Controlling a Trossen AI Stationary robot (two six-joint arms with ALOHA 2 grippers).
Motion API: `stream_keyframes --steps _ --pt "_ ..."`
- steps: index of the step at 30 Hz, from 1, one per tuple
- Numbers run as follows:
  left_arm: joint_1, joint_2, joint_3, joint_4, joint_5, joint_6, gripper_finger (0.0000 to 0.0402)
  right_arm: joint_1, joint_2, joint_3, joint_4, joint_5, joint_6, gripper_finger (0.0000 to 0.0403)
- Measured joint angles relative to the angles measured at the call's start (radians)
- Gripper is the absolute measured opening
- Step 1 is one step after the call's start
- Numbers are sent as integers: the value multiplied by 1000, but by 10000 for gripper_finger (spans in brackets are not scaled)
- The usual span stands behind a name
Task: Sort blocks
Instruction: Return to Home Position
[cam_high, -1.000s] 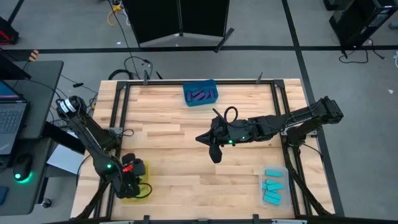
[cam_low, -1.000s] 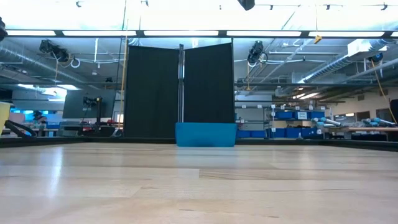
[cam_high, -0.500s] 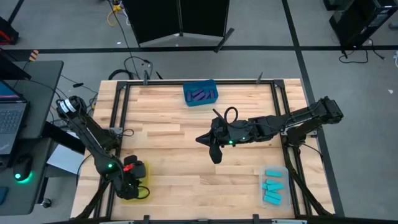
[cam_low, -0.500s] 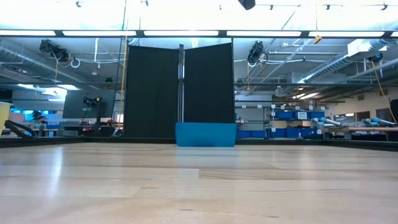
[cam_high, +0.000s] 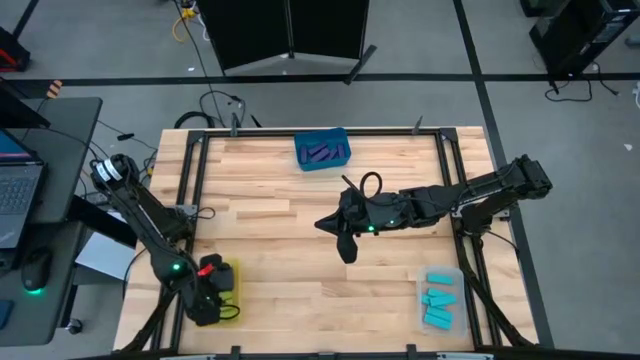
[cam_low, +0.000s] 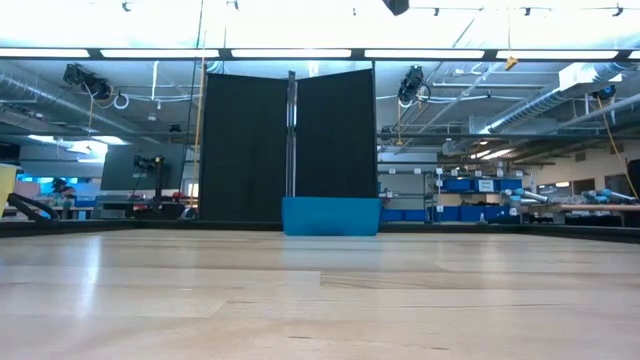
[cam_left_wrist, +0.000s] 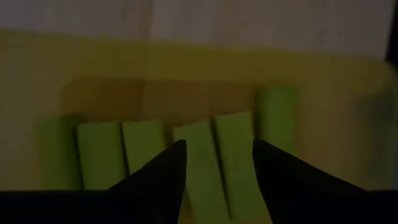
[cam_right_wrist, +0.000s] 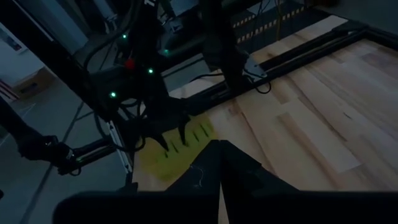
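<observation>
Blocks are found sorted by colour in the high view. Small oblong purple blocks (cam_high: 322, 152) lie in the blue rectangular bin (cam_high: 299, 150) at the far edge of the light wooden table (cam_high: 290, 215). Cyan blocks (cam_high: 437, 300) lie in the clear rectangular bin (cam_high: 422, 320) at the near right corner. The yellow rectangular bin (cam_high: 230, 312) is set at the near left corner, and the left gripper (cam_high: 205, 303) is held over it, hiding most of it. The right gripper (cam_high: 345, 245) is held over the middle of the table, well apart from every bin.

In the low view, the blue bin (cam_low: 330, 216) is seen at the far edge of the table (cam_low: 320, 300).

In the left wrist view, several lime yellow-green blocks (cam_left_wrist: 143, 152) are laid side by side on the floor of the yellow bin (cam_left_wrist: 186, 62). The left gripper (cam_left_wrist: 217, 146) is released just above them, with its fingers spread and nothing gripped.

In the right wrist view, the right gripper (cam_right_wrist: 219, 144) is clenched, finger against finger, and nothing is held. Farther off, the left gripper (cam_right_wrist: 163, 127) is seen over the yellow bin (cam_right_wrist: 168, 163).
</observation>
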Motion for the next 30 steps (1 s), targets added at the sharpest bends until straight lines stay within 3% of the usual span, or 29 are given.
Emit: stream_keyframes --steps 7,14,22,30 --pt "0 0 61 -1 -59 90 124 -1 -11 0 2 -16 -72 15" --pt "3 -3 102 1 -99 201 16 -9 -46 0 6 -85 -193 9" --pt "23 -64 103 31 -167 225 4 -64 -87 0 -3 -175 -280 7" --pt "154 -141 103 103 -209 374 2 -115 -105 0 -63 -259 -320 7"
